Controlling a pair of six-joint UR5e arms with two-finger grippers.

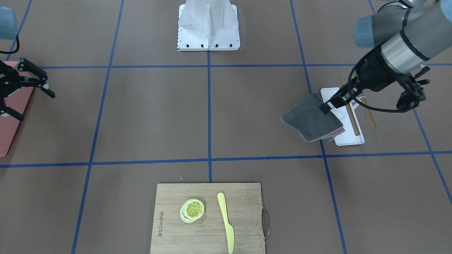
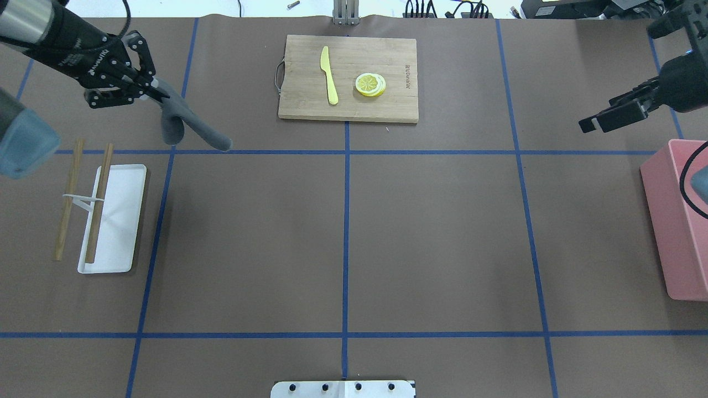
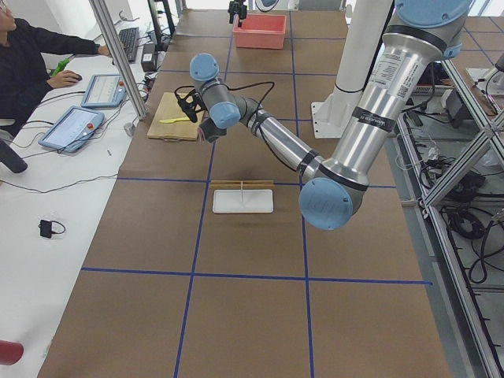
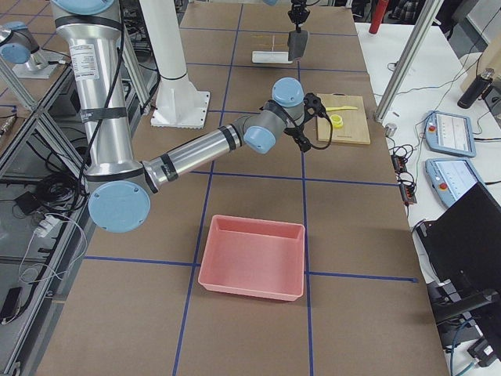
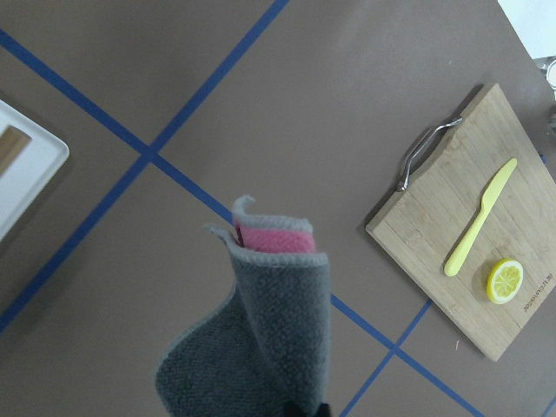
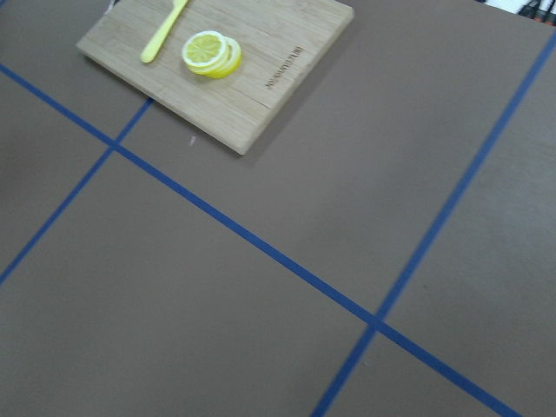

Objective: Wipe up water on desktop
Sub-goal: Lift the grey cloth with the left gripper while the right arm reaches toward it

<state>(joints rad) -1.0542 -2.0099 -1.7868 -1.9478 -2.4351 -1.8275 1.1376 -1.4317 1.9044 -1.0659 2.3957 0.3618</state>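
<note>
The brown desktop (image 2: 431,232) is crossed by blue tape lines; I can make out no water on it. My left gripper (image 2: 145,84) is shut on a folded grey cloth (image 2: 185,122) with a pink inner side and holds it in the air, left of the cutting board. In the front-facing view the cloth (image 1: 312,118) hangs beside the white tray, and in the left wrist view it (image 5: 278,339) hangs over the tape lines. My right gripper (image 1: 37,107) is open and empty above the desktop beside the pink bin; it also shows in the overhead view (image 2: 597,115).
A bamboo cutting board (image 2: 387,108) with a yellow knife (image 2: 329,74) and lemon slices (image 2: 370,84) lies at the far middle. A white tray (image 2: 119,221) with wooden chopsticks (image 2: 98,202) is at the left. A pink bin (image 2: 677,221) stands at the right edge.
</note>
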